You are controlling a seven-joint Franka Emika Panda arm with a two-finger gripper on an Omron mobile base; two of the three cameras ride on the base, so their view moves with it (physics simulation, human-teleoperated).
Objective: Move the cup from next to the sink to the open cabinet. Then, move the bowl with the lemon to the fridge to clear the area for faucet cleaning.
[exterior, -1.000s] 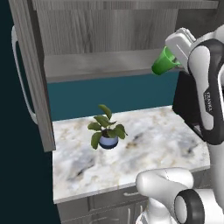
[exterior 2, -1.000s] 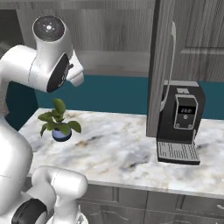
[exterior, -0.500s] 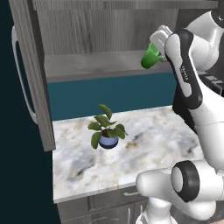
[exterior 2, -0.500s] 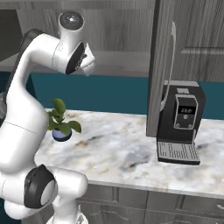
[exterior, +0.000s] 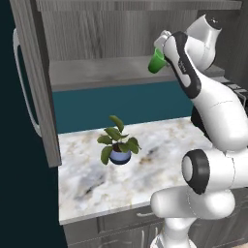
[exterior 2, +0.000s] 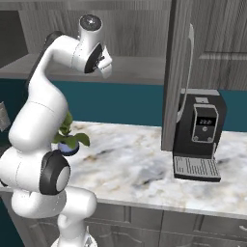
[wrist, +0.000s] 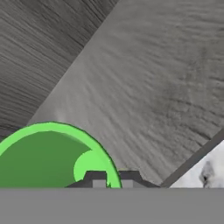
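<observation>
Marbled white stone is forming the surface [exterior: 145, 169], backed by a teal wall, with dark lower cabinets beneath it. Above it, the open cabinet [exterior: 97, 72] of grey wood grain is being shown with its door swung out at the left, a long curved silver handle [exterior: 24, 92] running down that door. The cup [exterior: 156, 62], bright green, is being held up at the level of the cabinet's shelf by the gripper [exterior: 161, 48], near the shelf's right part and tilted rather than upright. In the hand view the cup [wrist: 52, 157] is being seen from above, its rim and hollow lying at the lower left with the shelf board stretching beyond it. The jaws are being kept narrow, pinched on the rim of the cup. A small plant in a blue pot [exterior: 118, 150] is standing on the surface, well below the cup and to its left. At the right end of the surface, in the right base view, a black coffee machine [exterior 2: 200, 135] is standing beside a tall grey cabinet panel.
</observation>
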